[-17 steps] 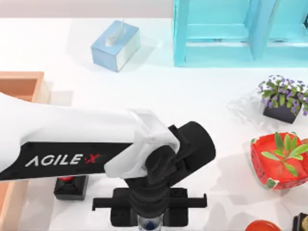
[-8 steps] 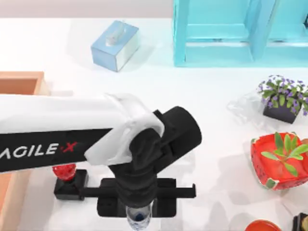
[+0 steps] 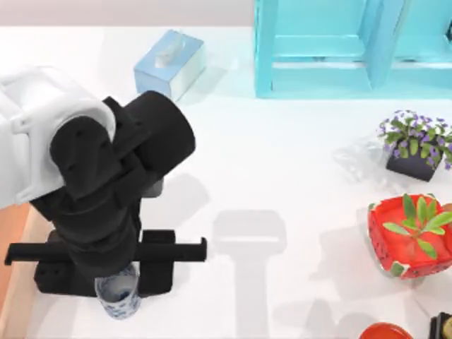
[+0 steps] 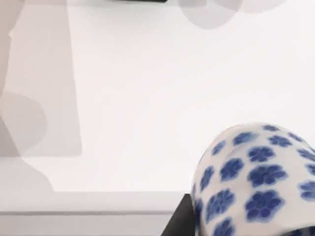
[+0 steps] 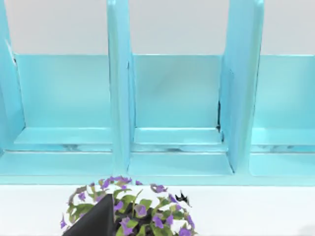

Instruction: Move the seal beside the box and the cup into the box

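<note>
- Left gripper low at the table's left side, closed around the small round white cup with the blue flower pattern, which pokes out just below the black wrist body
- In the left wrist view, same cup hanging clear above the white table, one dark finger pressed to its side
- Large shallow wooden box with orange-brown inside only a sliver at the left edge, just beside the carried cup and mostly hidden under the arm
- Seal with red knob hidden somewhere beneath the arm; position cannot be told
- Step in hand, by judgement: carry the cup over the pale rim and set it down inside
- To do well: keep height until fully past the rim, keep the cup upright, lower until the base meets the floor, only then release
- Right arm parked, facing the turquoise shelf and the purple-flowered plant
</note>
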Controlling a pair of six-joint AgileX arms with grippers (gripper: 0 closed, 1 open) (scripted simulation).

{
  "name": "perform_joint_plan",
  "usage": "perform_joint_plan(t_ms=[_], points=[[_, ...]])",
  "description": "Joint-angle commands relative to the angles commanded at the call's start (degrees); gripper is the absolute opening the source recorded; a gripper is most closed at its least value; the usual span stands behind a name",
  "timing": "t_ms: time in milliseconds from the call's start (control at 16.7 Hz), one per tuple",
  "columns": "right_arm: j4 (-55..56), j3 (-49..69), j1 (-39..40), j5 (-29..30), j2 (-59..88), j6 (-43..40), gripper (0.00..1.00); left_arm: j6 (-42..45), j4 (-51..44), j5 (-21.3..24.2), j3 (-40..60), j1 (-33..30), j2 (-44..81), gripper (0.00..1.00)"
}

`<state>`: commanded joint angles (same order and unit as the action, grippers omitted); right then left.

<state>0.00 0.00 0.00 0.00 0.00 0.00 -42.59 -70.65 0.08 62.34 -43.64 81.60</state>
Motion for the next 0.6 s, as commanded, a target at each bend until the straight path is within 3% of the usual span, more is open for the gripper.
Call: perform_joint_plan(t_ms=[360,600], points=[[0.0,0.0,0.0,0.0,0.0,0.0,1.00,0.9,-0.1,-0.1,0.2,0.6,0.0,0.00],[0.0,0.0,0.0,0.0,0.0,0.0,1.00,8.4,-0.3,-0.2,0.9,8.1,0.1,0.00]])
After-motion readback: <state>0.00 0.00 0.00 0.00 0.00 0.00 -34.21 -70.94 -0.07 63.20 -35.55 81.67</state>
